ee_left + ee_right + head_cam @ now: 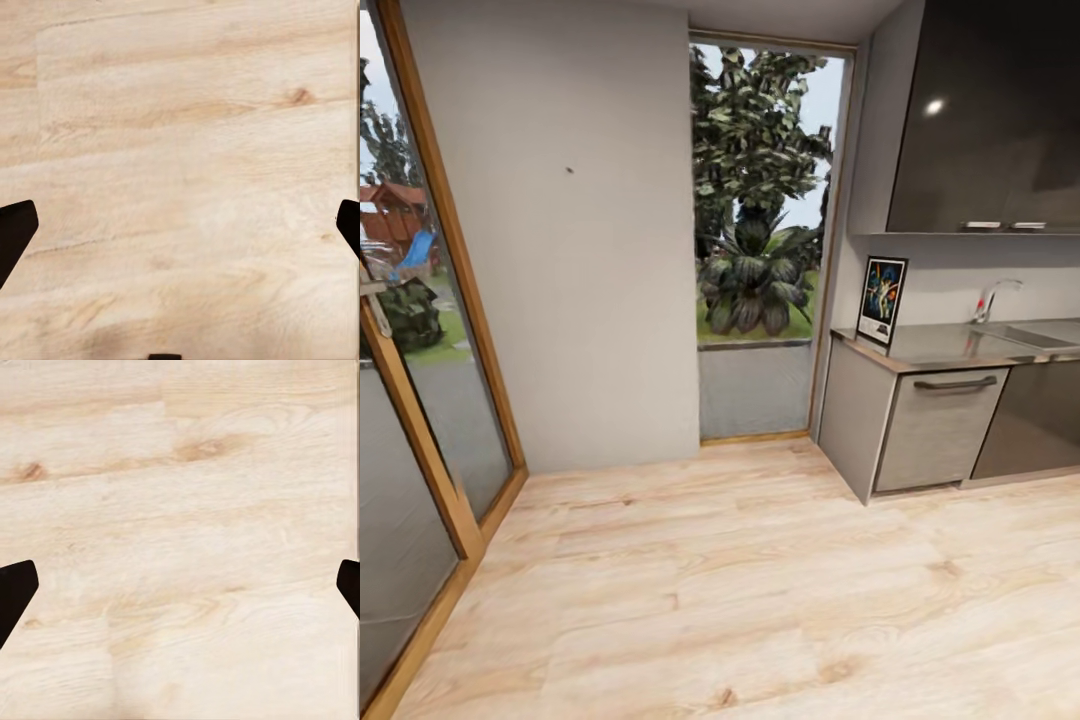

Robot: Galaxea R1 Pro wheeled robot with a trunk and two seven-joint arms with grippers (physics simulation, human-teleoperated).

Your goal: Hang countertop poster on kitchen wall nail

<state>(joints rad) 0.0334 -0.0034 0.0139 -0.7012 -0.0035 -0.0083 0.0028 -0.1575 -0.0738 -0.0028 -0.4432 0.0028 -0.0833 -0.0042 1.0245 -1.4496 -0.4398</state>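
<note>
Pale wood floor (740,590) ahead. Poster (882,299) upright at worktop (950,345) left end, far right, clear of the wall. Nail (569,170) on far wall. Left hand (180,229), right hand (180,589) spread wide, empty, over floor.

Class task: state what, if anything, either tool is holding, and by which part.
Nothing. Both the left tool and right tool are open over bare floor.

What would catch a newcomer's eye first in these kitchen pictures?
The tall window with dark leafy plants straight ahead stands out. Right of it, the upright black-bordered colourful poster stands at the grey countertop's near end. A tiny dark nail dots the pale grey wall left of the window.
</note>
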